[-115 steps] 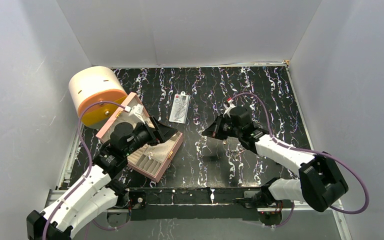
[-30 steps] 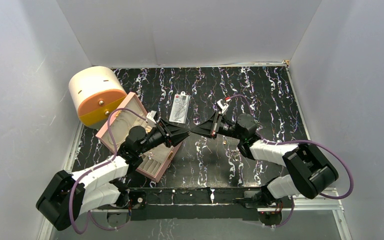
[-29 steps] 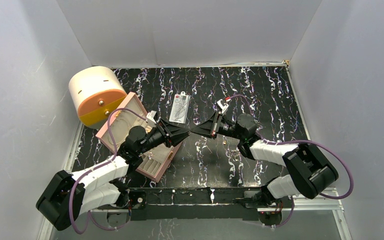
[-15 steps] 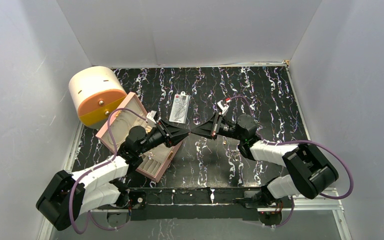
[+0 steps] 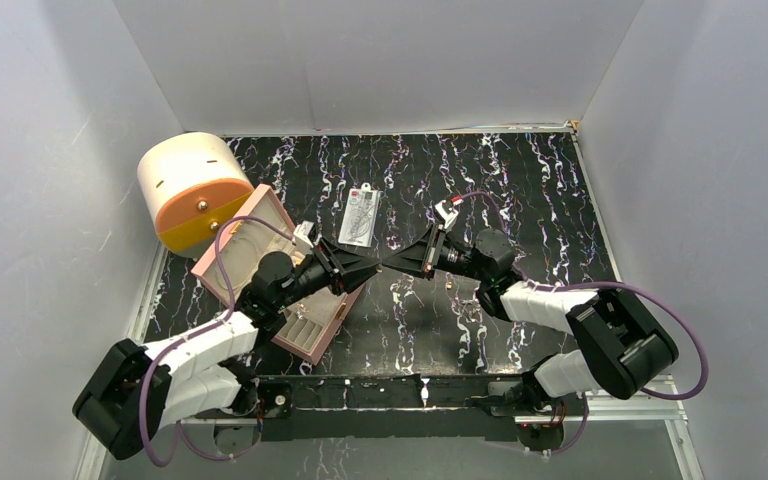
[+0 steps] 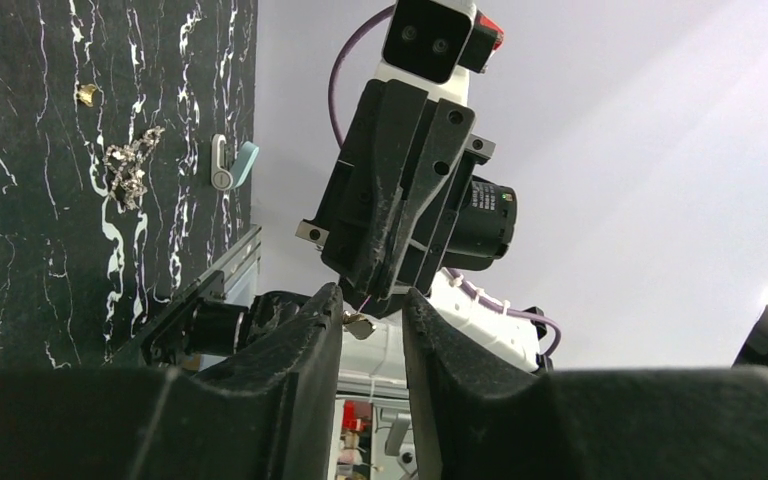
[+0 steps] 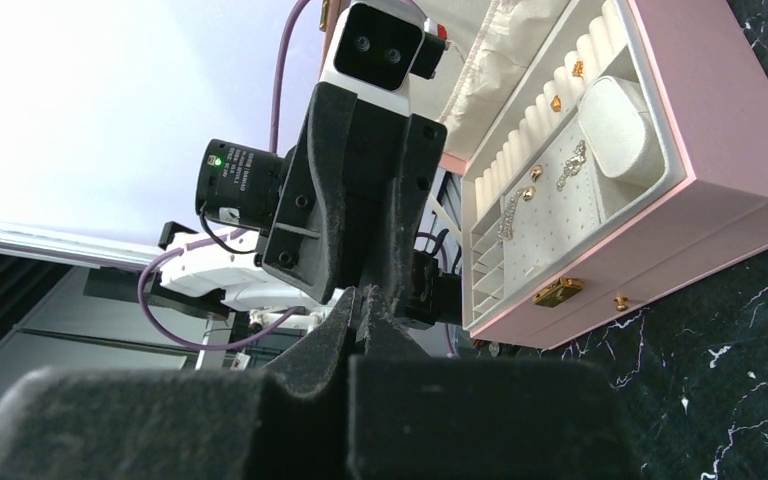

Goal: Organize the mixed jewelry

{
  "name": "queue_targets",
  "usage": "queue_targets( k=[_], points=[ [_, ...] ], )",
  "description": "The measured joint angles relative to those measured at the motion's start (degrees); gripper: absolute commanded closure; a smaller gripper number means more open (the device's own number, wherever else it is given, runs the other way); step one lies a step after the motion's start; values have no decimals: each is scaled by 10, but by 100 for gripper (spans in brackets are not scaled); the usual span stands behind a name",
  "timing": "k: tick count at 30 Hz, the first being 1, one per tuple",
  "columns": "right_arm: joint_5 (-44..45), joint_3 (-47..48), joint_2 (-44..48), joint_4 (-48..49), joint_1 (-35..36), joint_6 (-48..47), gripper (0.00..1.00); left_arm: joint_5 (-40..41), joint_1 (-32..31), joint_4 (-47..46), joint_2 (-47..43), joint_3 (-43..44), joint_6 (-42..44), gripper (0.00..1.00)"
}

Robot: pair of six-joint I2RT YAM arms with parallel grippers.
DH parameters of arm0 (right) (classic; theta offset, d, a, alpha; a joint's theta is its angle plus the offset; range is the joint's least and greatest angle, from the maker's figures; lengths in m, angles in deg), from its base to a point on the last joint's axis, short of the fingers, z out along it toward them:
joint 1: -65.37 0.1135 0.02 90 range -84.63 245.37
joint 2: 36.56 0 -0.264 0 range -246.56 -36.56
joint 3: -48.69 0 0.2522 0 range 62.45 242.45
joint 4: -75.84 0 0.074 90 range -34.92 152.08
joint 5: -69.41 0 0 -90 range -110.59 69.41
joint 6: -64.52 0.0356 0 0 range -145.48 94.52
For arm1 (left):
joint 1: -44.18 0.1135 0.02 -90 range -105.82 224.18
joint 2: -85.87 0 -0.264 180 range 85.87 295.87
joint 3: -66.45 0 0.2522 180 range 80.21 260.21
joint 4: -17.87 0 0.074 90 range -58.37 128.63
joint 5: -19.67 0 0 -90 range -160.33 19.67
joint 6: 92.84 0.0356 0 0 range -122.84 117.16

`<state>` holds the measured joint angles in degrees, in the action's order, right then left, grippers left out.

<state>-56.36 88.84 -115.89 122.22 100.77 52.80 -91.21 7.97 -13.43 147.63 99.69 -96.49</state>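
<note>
Two claws now meet tip to tip over the middle of the bench (image 5: 520, 190). Seconds ago the left claw (image 5: 370, 266) hung over the pink box (image 5: 328, 330) by the left edge, well apart from the right claw (image 5: 394, 264). I judge this a handover.

From the left wrist, its fingers (image 6: 295, 345) stand narrowly parted around a gold stud (image 6: 360, 325), seemingly pinched by the closed right claw. Loose chain pieces (image 6: 128, 170) lie toward the near edge.

From the right wrist, the jaws press together, and sorted pieces (image 7: 570, 165) lie in the box.

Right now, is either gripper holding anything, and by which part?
The shut right gripper pinches a tiny gold stud by one end at its fingertips; the left gripper flanks it.
</note>
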Motion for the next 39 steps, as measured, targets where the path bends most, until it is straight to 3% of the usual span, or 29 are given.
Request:
queue_targets(
  k=[8,22,28,31,39],
  points=[
    [0,0,7,-2,0,0,100,-3,0,0,12,0,11,73],
    [27,0,11,-49,0,-7,100,-5,-3,19,24,0,45,62],
    [76,4,49,-202,0,-77,100,23,-3,124,9,2,114,58],
    [124,34,69,-336,-1,-138,97,44,-3,203,-5,20,160,56],
    [269,172,56,-616,-76,-281,60,84,-3,309,-15,75,252,46]
  ],
)
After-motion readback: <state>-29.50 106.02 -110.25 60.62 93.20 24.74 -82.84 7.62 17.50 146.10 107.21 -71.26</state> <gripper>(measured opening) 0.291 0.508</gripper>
